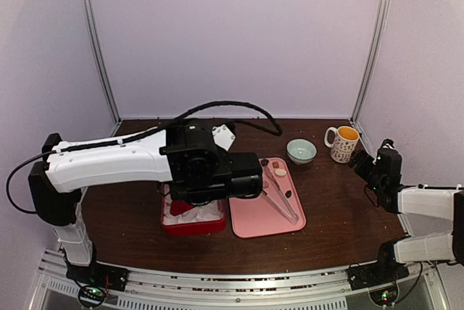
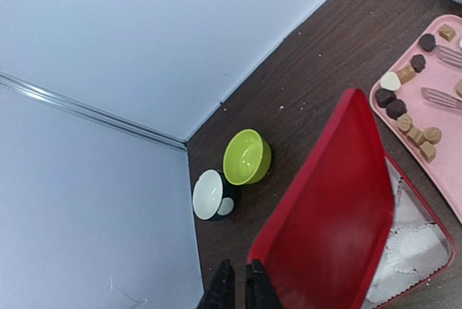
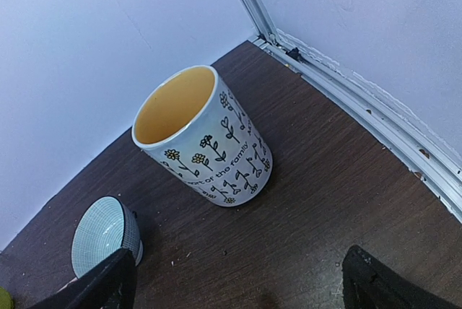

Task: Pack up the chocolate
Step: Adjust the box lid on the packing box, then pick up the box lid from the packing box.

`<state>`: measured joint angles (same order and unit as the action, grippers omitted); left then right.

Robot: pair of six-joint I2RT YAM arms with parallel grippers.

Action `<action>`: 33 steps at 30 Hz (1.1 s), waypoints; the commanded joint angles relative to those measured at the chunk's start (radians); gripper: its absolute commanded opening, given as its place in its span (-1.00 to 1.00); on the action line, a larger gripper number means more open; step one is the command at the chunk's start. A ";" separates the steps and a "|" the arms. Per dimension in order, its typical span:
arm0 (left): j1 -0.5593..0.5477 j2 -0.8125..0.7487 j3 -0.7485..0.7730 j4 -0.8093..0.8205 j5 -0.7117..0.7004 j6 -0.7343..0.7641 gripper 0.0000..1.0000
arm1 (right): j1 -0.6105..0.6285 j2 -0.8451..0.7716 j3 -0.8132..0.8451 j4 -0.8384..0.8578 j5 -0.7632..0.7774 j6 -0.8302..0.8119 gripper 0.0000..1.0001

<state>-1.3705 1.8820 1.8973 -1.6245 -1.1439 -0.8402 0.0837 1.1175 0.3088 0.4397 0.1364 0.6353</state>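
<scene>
The chocolate point(image 2: 413, 125) is several small light brown, dark and cream pieces on a pink tray point(image 2: 451, 179), beside metal tongs point(image 2: 442, 98). A few pieces point(image 1: 288, 194) also show on the tray in the top view. A red box point(image 1: 192, 221) with white paper lining point(image 2: 411, 244) sits left of the tray. Its red lid point(image 2: 325, 215) stands tilted up. My left gripper point(image 2: 236, 289) is shut on the lid's near corner, one finger on each side of the edge. My right gripper point(image 3: 238, 287) is open and empty, low over the table in front of a flowered mug point(image 3: 206, 136).
A green bowl point(image 2: 247, 157) and a white-and-dark bowl point(image 2: 213, 195) stand near the back left corner. A pale blue bowl point(image 1: 301, 151) sits left of the mug point(image 1: 342, 143) at the back right. The left arm point(image 1: 116, 161) hides the box's rear in the top view.
</scene>
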 commanded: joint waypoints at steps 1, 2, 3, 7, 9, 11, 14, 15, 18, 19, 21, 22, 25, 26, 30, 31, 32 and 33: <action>0.051 -0.082 0.023 -0.032 -0.089 -0.009 -0.89 | 0.007 0.008 0.028 -0.004 0.008 0.000 1.00; 0.062 -0.098 0.019 -0.032 -0.093 -0.008 -0.89 | 0.007 0.009 0.029 -0.004 0.007 0.000 1.00; 0.071 -0.117 0.014 -0.031 -0.094 -0.011 -0.89 | 0.006 0.009 0.029 -0.005 0.008 0.001 1.00; 0.110 -0.226 -0.048 0.023 -0.067 0.006 -0.90 | 0.006 0.009 0.029 -0.005 0.009 0.000 1.00; 0.142 -0.304 -0.143 0.168 0.001 0.103 -0.90 | 0.006 0.009 0.029 -0.005 0.009 0.000 1.00; 0.189 -0.403 -0.264 0.355 0.143 0.206 -0.88 | 0.007 0.009 0.031 -0.005 0.009 0.000 1.00; 0.316 -0.566 -0.477 0.602 0.421 0.268 -0.74 | 0.007 0.011 0.030 -0.007 0.008 -0.001 1.00; 0.355 -0.614 -0.543 0.659 0.495 0.270 -0.63 | 0.007 0.011 0.032 -0.008 0.008 -0.002 1.00; 0.477 -0.716 -0.701 0.766 0.657 0.254 -0.03 | 0.006 0.012 0.033 -0.007 0.005 -0.002 1.00; 0.517 -0.739 -0.743 0.789 0.699 0.247 0.13 | 0.007 0.014 0.033 -0.007 0.003 -0.002 1.00; 0.585 -0.770 -0.818 0.837 0.775 0.233 0.34 | 0.007 0.015 0.035 -0.009 0.001 -0.002 1.00; 0.616 -0.783 -0.853 0.860 0.810 0.227 0.41 | 0.006 0.015 0.037 -0.011 0.000 -0.002 1.00; 0.702 -0.818 -0.959 0.954 0.918 0.204 0.75 | 0.007 0.015 0.037 -0.012 0.000 -0.001 1.00; 0.737 -0.833 -1.001 0.995 0.987 0.194 0.92 | 0.007 0.015 0.035 -0.011 -0.001 -0.001 1.00; 0.861 -0.840 -1.161 1.155 1.163 0.121 0.95 | 0.006 0.013 0.035 -0.013 0.000 -0.001 1.00; 0.891 -0.832 -1.188 1.181 1.182 0.101 0.95 | 0.007 0.013 0.035 -0.011 0.000 -0.003 1.00; 0.907 -0.818 -1.216 1.201 1.192 0.082 0.93 | 0.007 0.014 0.035 -0.011 0.000 -0.003 1.00; 0.917 -0.800 -1.229 1.218 1.194 0.063 0.89 | 0.006 0.014 0.035 -0.012 -0.001 -0.003 1.00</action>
<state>-0.5102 1.0523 0.7372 -0.5968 -0.1062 -0.6884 0.0837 1.1278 0.3229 0.4324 0.1349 0.6350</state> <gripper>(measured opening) 0.968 0.999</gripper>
